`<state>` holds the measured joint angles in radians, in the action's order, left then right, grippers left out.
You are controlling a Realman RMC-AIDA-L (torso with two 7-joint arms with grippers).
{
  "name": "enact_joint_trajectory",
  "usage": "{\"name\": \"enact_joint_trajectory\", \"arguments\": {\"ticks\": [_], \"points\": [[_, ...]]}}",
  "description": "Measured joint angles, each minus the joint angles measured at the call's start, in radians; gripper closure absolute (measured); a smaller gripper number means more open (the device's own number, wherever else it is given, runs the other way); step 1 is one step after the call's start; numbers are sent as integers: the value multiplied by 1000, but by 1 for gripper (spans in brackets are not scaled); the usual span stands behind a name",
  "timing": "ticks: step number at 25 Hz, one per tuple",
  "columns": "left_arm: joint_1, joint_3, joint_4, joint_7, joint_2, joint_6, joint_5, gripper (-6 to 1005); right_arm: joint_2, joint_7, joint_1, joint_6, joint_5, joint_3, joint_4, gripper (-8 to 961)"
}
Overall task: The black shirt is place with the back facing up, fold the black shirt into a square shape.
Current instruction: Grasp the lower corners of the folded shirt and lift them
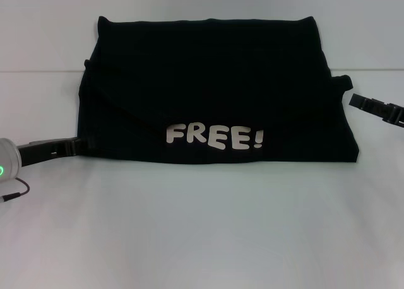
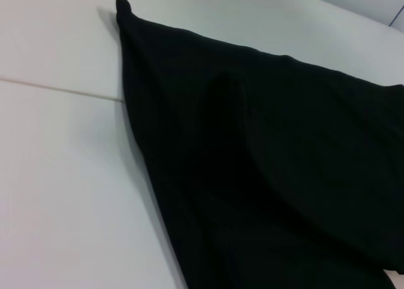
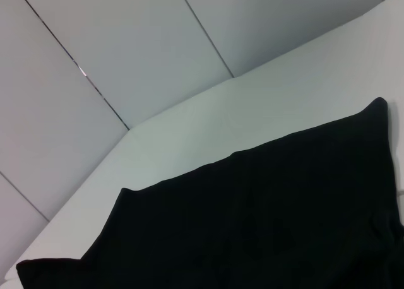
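In the head view, we see the black shirt (image 1: 214, 93) lying flat on the white bench (image 1: 202, 232), already folded once into a wide block with its white "FREE!" print (image 1: 215, 137) showing along the near edge. Our left gripper (image 1: 83, 145) sits at the shirt's near left corner, touching the cloth, and our right gripper (image 1: 355, 100) reaches in at the right edge just beside a small cloth tab; we cannot tell whether either one is clenched or released. In the left wrist view, we see the shirt (image 2: 265, 175) spread over the bench (image 2: 57, 175), layers overlapping with a soft ridge, none of the gripper itself showing. In the right wrist view, the shirt (image 3: 252, 219) lies smooth, its corners flat on the bench (image 3: 252, 112). We judge the folding partly done: the shape is still wider than deep, so at least one sideways fold remains to make a square.
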<state>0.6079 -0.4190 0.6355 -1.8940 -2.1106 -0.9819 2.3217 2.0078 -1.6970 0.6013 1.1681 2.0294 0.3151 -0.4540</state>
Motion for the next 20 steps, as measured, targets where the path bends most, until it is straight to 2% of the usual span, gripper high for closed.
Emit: {"name": "enact_joint_trajectory", "arguments": {"ticks": [11,17,20], "points": [[8,-26,-4,1,0,16,12,826,-2,-4,-7,3,0,1,-3,276],[8,-30,16,-5,5,-2,12,996,-20,-41,0,-9,62,9,-7,292],[5,-30,27,-7,7,-12,12,996,-38,-112,12,-15,136,31,-11,300]]}}
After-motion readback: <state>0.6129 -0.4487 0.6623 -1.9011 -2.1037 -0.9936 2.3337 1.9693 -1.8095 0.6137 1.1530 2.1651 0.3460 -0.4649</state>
